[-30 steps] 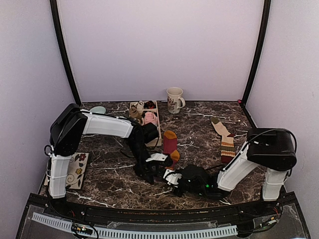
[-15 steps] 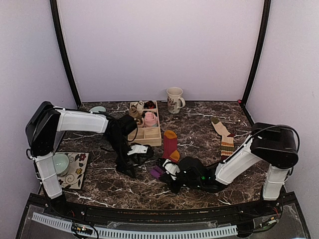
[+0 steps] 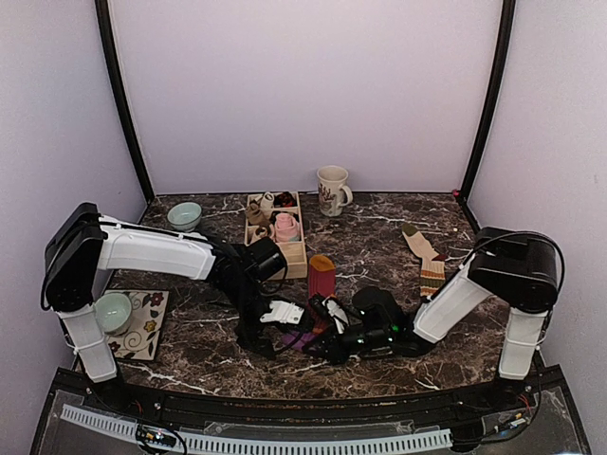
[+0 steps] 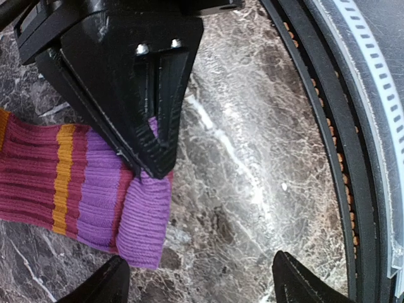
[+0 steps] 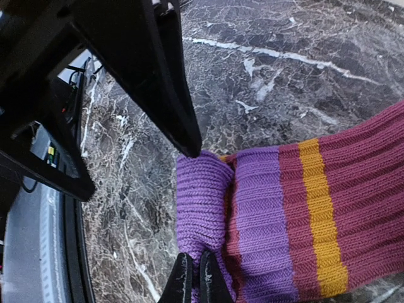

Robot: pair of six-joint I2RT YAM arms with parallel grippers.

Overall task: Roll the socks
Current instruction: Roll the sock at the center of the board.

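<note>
A striped sock (image 3: 321, 275) in maroon, purple and orange lies mid-table, its purple cuff (image 5: 203, 201) folded over at the near end. My right gripper (image 5: 194, 279) is shut, pinching the edge of that cuff; from above it shows low over the table (image 3: 315, 334). In the left wrist view its black tip presses on the cuff (image 4: 146, 214). My left gripper (image 4: 202, 289) hangs open over bare marble just beside the cuff, nothing between its fingers; from above it shows left of the cuff (image 3: 278, 330). A second sock (image 3: 429, 263), beige and striped, lies flat at the right.
A wooden tray (image 3: 286, 259) behind the sock holds a pink bundle (image 3: 285, 226) and small dark items. A mug (image 3: 332, 191) stands at the back, a teal bowl (image 3: 184, 215) back left. Another bowl (image 3: 114, 311) sits on a floral mat (image 3: 149, 325). The table's front rail (image 4: 363, 126) is close.
The right gripper has closed on the sock's purple cuff. The left arm swung away to the left, then came back beside the cuff with its jaws opened.
</note>
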